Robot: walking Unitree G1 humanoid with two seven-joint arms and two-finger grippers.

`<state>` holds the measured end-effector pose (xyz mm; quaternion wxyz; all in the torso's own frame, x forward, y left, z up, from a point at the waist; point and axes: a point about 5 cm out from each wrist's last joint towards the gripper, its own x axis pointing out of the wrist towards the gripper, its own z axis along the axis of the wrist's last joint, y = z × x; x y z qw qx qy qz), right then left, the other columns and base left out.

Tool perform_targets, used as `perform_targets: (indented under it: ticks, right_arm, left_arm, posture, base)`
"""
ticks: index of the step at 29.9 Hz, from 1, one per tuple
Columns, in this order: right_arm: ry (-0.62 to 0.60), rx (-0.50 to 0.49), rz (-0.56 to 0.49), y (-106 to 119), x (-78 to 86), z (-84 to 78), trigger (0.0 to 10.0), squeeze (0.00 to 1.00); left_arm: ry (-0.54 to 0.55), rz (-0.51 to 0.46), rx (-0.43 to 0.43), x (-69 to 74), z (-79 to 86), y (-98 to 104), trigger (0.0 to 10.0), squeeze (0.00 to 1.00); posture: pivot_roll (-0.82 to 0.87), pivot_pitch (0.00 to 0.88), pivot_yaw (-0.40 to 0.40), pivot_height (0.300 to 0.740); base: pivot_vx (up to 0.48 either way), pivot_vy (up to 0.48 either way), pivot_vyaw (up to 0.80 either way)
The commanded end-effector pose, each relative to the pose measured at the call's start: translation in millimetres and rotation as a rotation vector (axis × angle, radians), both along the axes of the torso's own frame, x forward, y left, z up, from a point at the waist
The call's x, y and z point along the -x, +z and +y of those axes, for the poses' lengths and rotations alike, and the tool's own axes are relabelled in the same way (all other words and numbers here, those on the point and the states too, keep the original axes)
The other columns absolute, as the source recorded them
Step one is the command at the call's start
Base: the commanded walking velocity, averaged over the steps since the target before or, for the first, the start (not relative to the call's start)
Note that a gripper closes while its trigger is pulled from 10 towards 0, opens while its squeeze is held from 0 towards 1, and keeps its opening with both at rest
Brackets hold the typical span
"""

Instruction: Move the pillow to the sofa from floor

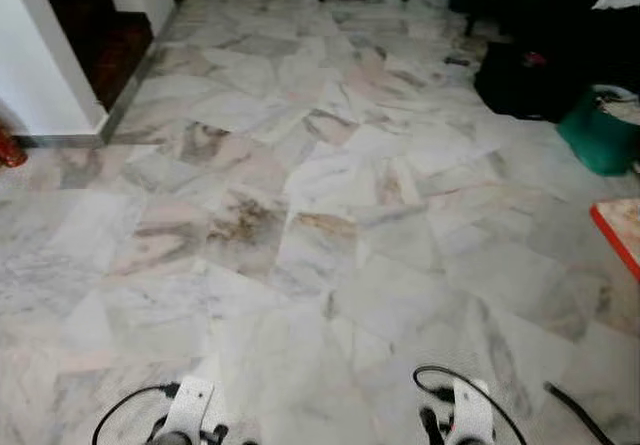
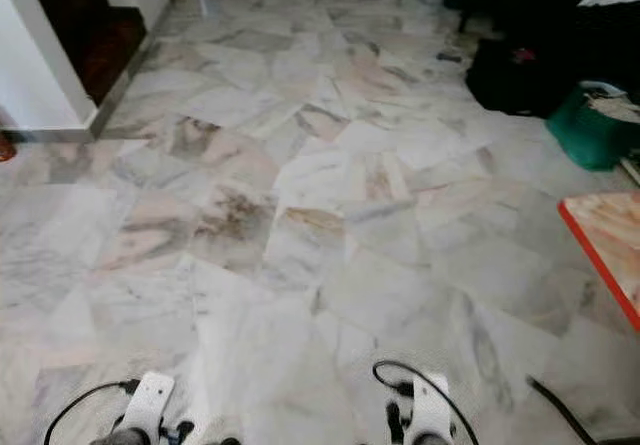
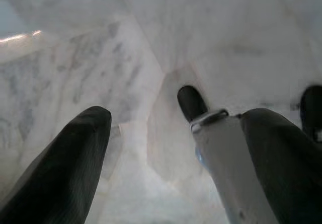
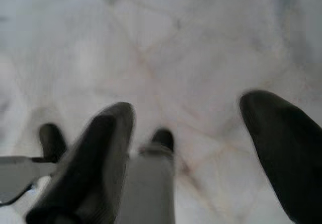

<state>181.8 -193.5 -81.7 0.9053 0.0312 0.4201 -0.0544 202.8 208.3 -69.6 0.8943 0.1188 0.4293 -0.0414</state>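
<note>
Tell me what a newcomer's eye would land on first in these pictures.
First, the wide marble floor, pale slabs veined grey and pink, stretching ahead of the robot. Next, the green tub at the right beside a black bag, and a red-edged board nearer on the right. Low in the head views hang both arms; the left gripper and right gripper are open above bare floor.

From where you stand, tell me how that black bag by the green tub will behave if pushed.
The bag looks slumped and soft, so it would probably buckle rather than shift stiffly. The floor looks polished, so it may slide easily. Pushed rightward, it would likely bump the tub beside it.
</note>
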Motion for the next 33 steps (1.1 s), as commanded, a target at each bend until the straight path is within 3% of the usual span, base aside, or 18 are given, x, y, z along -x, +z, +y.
perform_targets:
  ticks: [1, 33]
  right_arm:
    - [-0.110, -0.164, -0.030, 37.1, -62.9, -21.2, 10.0, 0.00]
    - [-0.098, -0.165, -0.024, 37.2, -63.1, -20.8, 10.0, 0.00]
  left_arm:
    - [0.368, 0.040, 0.158, 18.3, 34.4, -3.0, 10.0, 0.00]
    - [0.356, 0.046, 0.158, 18.1, 34.5, -2.9, 10.0, 0.00]
  posture:
    - [0.05, 0.079, -0.065, 0.740]
    - [0.05, 0.085, -0.062, 0.740]
  base:
    - [-0.266, 0.000, 0.00]
    - [-0.318, 0.000, 0.00]
